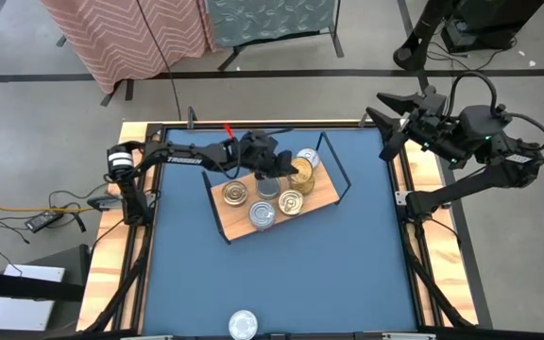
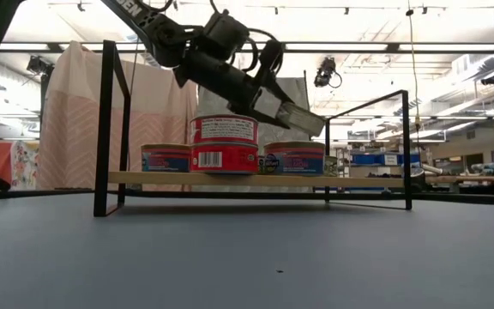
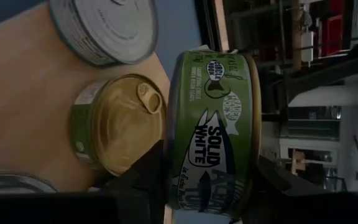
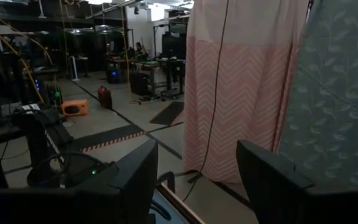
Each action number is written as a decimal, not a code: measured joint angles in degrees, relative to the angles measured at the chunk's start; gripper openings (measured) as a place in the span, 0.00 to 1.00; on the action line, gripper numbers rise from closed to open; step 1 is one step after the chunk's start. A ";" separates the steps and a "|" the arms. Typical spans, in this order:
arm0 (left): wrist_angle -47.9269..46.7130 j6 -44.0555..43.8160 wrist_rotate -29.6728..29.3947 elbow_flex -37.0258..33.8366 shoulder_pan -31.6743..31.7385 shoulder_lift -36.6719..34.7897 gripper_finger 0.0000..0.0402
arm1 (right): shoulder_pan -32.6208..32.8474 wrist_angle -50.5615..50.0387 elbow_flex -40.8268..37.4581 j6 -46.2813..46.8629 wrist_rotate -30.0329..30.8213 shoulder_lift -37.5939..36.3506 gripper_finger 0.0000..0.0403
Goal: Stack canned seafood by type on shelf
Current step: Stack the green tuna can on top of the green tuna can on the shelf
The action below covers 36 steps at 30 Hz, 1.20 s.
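Note:
The shelf (image 1: 321, 196) is a light-wood board in a black wire frame at the table's middle. Several tins stand on it, some with silver lids (image 1: 263, 215), some gold (image 1: 235, 194). The low view shows two red tins stacked (image 2: 224, 142) between blue-labelled ones (image 2: 165, 158). My left gripper (image 1: 286, 170) reaches over the shelf's far side and is shut on a green-labelled tuna tin (image 3: 213, 124). A matching gold-lidded green tin (image 3: 120, 124) sits on the board right beside it. My right gripper (image 4: 197, 168) hangs open, high over the table's far right corner. My left gripper pinches the green tin by its two flat faces, one finger (image 3: 145, 177) on each face. Its side label (image 3: 210, 155) faces back toward the wrist. The fingers slant down from the table's left. The tin sits tilted, clear above the board.
One silver-lidded tin (image 1: 243, 324) lies alone near the table's near edge. The shelf's black wire end frames (image 2: 110, 129) rise on both ends. Blue table surface (image 1: 348, 274) lies bare between the shelf and the near edge.

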 joint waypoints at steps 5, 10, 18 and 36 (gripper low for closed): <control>-2.06 0.08 2.88 0.02 0.64 0.15 0.36 | 0.00 0.05 0.00 -1.04 1.12 0.00 0.57; -1.65 0.02 3.74 0.00 0.79 0.37 0.36 | 0.00 0.07 -0.01 -1.33 1.52 0.00 0.57; -1.59 0.00 6.09 0.02 0.92 0.76 0.36 | 0.00 0.44 -0.01 -1.66 1.52 0.00 0.57; 2.27 -1.77 5.67 0.00 0.90 2.71 0.36 | 0.00 1.38 -0.01 -1.75 1.49 0.07 0.57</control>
